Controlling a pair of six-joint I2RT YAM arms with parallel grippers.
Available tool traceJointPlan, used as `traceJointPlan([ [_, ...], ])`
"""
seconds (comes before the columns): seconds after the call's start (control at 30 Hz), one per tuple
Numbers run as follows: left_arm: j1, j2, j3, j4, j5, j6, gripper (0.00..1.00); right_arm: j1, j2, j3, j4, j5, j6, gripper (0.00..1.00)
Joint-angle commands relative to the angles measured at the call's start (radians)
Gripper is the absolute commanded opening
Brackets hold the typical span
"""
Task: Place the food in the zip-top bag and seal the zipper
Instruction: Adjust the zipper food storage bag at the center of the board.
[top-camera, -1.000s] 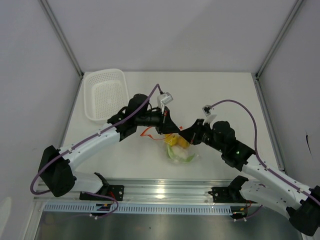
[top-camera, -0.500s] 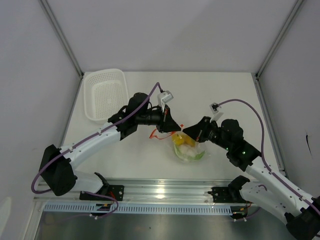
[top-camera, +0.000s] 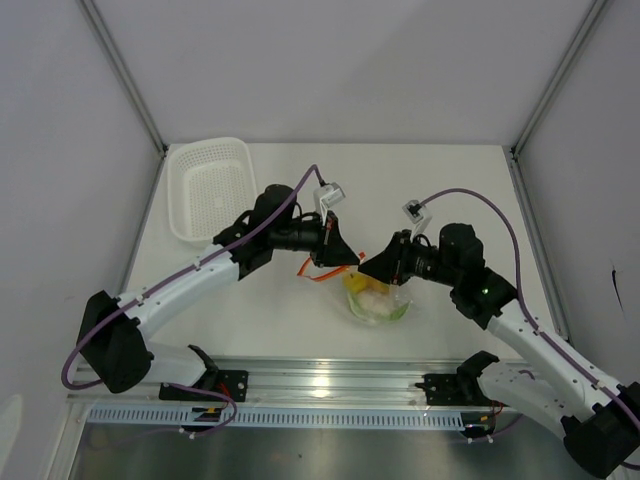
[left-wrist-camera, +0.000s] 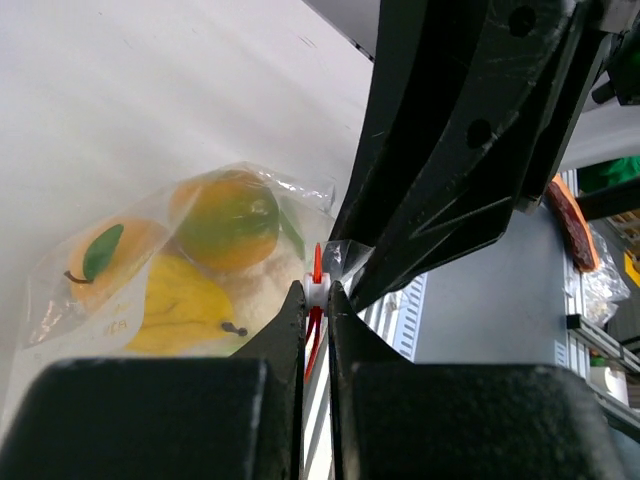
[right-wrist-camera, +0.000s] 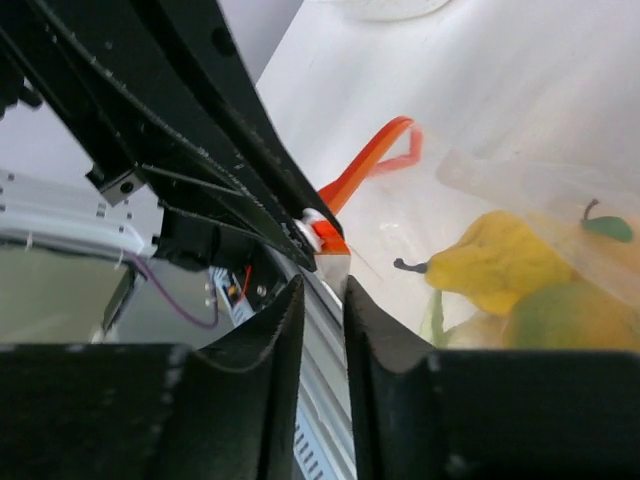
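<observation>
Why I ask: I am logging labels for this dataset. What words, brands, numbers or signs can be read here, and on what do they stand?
Faint grey print on the zip-top bag, low on its clear side in the left wrist view: too blurred to read.
Nothing else is readable: no words, numbers or signs show on the white basket or elsewhere.

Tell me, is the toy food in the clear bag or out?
In: the orange fruit and yellow pear lie behind the bag's crinkly plastic.
</observation>
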Motion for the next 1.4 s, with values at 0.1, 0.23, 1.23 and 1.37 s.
traceJointPlan([
  [0.1, 0.01, -0.012, 0.076, -0.015, 0.109, 0.025, 0.01, -0.001, 0.021, 0.083, -0.097, -0.152, -0.197, 0.32],
  [0.23, 0.01, -0.009, 0.075, -0.005, 0.155, 0.03, 0.01, -0.002, 0.064, 0.103, -0.107, -0.172, -0.249, 0.33],
  [1.23, 0.01, 0.056, 0.101, -0.181, -0.076, 0.045, 0.11, -0.03, 0.061, 0.063, 0.245, 0.035, 0.271, 0.0],
  [1.37, 0.01, 0.042, 0.098, -0.166, -0.062, 0.048, 0.11, -0.036, 0.052, 0.051, 0.202, 0.078, 0.271, 0.0],
])
